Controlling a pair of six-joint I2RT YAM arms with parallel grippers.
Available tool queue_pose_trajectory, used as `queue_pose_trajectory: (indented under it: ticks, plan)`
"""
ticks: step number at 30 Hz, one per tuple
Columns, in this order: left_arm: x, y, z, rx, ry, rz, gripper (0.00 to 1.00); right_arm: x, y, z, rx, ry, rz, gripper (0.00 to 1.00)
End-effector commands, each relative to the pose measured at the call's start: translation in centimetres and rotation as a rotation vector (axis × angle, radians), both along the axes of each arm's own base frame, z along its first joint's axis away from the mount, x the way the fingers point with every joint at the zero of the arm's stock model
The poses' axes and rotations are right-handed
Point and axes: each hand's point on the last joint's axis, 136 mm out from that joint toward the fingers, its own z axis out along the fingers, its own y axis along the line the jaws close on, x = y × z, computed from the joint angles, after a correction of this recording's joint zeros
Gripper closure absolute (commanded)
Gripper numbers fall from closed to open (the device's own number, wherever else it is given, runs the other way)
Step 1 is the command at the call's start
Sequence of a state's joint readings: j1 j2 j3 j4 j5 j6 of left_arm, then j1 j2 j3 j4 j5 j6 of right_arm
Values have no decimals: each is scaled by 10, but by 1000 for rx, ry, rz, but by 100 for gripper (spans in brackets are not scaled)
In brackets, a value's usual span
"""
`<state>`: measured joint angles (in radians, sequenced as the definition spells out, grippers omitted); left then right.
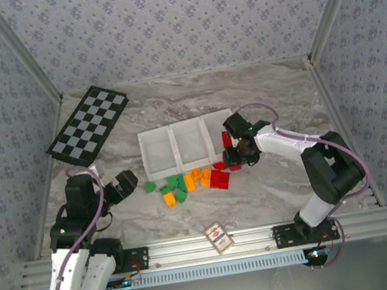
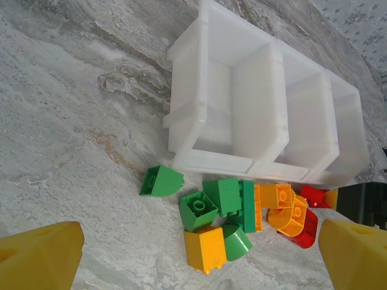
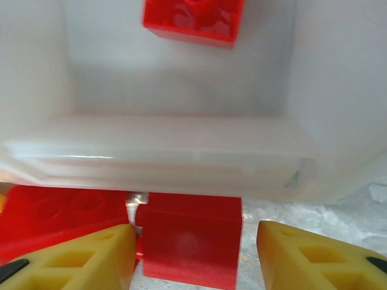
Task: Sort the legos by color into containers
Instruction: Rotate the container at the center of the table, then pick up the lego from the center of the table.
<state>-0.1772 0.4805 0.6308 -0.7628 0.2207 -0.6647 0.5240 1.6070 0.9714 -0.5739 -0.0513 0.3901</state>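
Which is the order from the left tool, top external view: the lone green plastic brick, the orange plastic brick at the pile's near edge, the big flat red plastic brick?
From the left tool:
1. Lone green plastic brick, leftmost.
2. Orange plastic brick, right of it, lower.
3. Big flat red plastic brick, farther right.

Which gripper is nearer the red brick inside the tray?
Right. The right gripper hangs just outside the tray's front wall, across it from the red brick. The left gripper is off the tray's left end.
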Motion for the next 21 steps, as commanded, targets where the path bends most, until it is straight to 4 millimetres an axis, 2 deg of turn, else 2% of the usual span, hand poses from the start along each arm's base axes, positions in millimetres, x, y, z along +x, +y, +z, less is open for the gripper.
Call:
queue_pose_trajectory:
  ticks: [1, 9, 15, 21]
  plan:
    - [1, -2, 3, -10, -10, -5, 0, -16, -21, -12, -98, 70, -18, 46]
    - [1, -2, 2, -9, -7, -5, 0, -21, -38, 0, -129, 59, -44, 49]
    - [1, -2, 2, -9, -6, -5, 0, -11, -33, 10, -123, 23, -33, 42]
    - [0, -3, 2, -13, -6, -9, 0, -7, -28, 7, -154, 34, -16, 40]
